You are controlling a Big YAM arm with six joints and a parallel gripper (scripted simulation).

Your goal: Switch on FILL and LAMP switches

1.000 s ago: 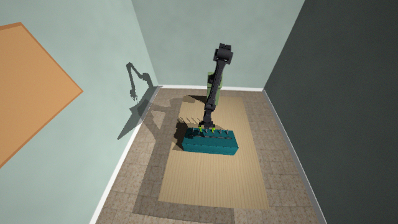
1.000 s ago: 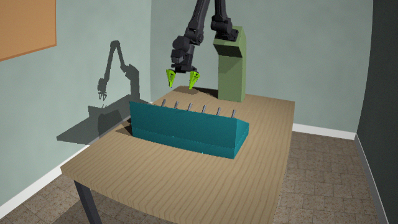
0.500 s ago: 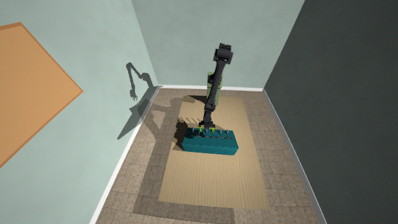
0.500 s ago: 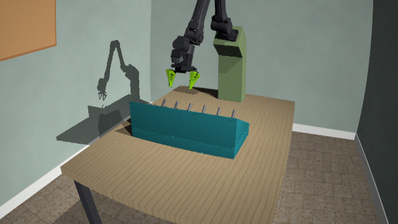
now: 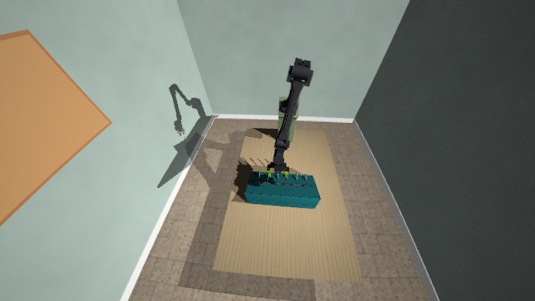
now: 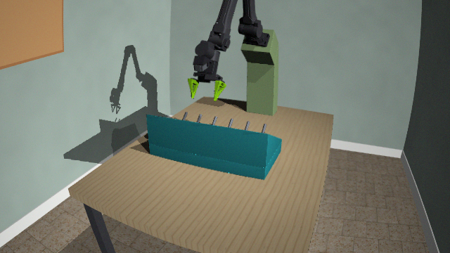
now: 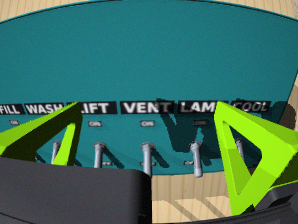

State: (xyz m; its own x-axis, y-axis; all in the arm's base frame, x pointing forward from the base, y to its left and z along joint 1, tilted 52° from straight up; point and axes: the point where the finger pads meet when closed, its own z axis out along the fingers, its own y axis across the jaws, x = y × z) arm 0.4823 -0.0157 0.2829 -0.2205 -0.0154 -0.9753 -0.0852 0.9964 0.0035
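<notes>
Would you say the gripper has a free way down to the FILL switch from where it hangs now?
Probably yes: the open, empty gripper hangs above the teal console's lever row around VENT, and nothing stands between them.

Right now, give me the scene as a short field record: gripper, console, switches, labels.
gripper: open, holds nothing, hangs above the console's switch row, touching nothing
console: teal, flat on the wooden table
switches: six levers in one row along the top edge
labels: wrist view reads WASH, LIFT, VENT, LAMP; end labels cut off or hidden
arm base: green pedestal behind the console
</notes>
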